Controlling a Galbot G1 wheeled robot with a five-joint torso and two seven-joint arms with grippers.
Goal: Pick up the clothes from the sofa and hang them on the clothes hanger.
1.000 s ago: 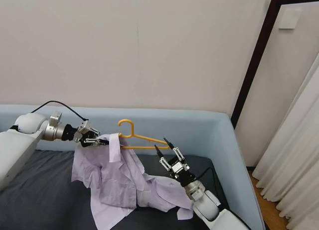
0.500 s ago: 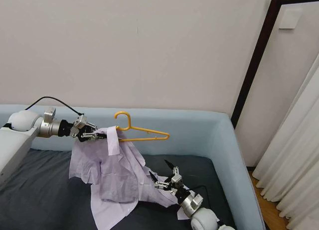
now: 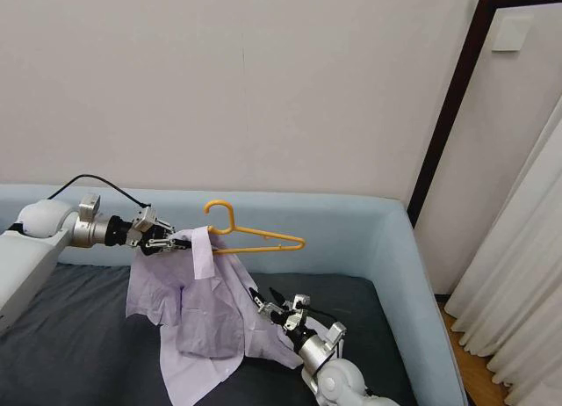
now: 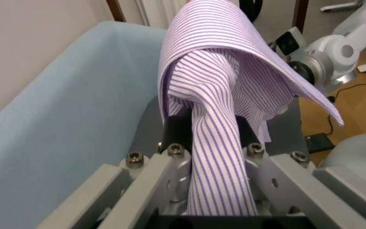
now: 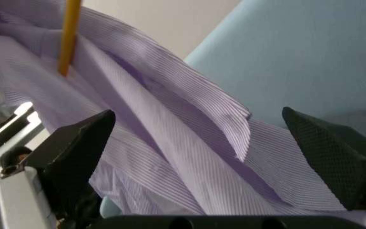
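1. Sofa (image 3: 351, 214). Pale blue back and side wall with a dark grey seat; it ran across the lower half of the head view. In the left wrist view the blue back (image 4: 62, 109) filled the left side, and in the right wrist view it (image 5: 310, 52) took up the upper right.

2. Shirt (image 3: 206, 309). Lilac with fine purple stripes. It hung at lower centre-left of the head view, its collar end raised and its lower folds trailing on the grey seat. One shoulder was draped over the left end of the hanger. In the left wrist view the striped cloth (image 4: 228, 95) rose from the middle to the top. In the right wrist view its folds (image 5: 170, 157) spread across the centre and lower left.

3. Hanger (image 3: 255, 237). Yellow, held clear of the seat at the centre of the head view. Its hook pointed up and its right end was bare. A yellow bar (image 5: 68, 36) showed at upper left of the right wrist view, against the cloth.

4. Left pincer (image 3: 171, 241). At mid-left of the head view, level with the hanger's left end. It was clamped on the shirt, and in the left wrist view a striped band ran between its fingers (image 4: 215, 138).

5. Right pincer (image 3: 265, 299). At lower centre of the head view, just beside the shirt's hanging folds. Its fingers stood wide apart, and in the right wrist view (image 5: 202, 143) the cloth lay beyond them.
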